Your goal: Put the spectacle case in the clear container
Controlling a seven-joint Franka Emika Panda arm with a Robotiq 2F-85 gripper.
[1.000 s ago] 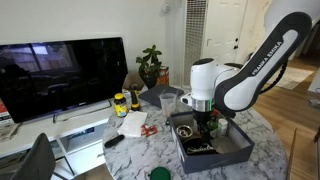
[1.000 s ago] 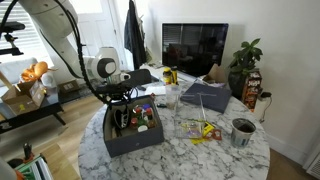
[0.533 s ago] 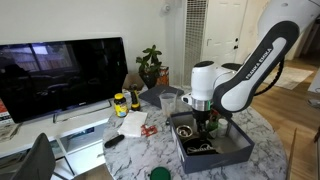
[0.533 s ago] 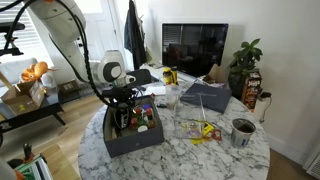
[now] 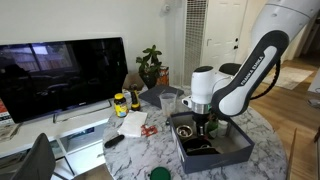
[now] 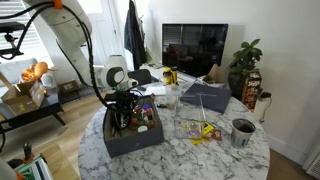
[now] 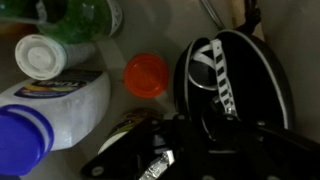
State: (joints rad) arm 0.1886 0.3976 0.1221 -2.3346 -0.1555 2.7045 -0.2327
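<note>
Case [image 7: 235, 90] is seen in the grey tray [image 5: 236, 150], just beside an orange cap [image 7: 146, 75] and crowded by bottles [image 7: 60, 100]; the container [image 5: 168, 101] is placed outside the tray, near it. Gripper [image 5: 206, 122] is held low inside the tray over the case, and it is partly open. For a clean pick, the jaws should be squared across the case's narrow width, the orange cap and bottles left untouched, and the lift kept vertical until the tray wall is cleared.
</note>
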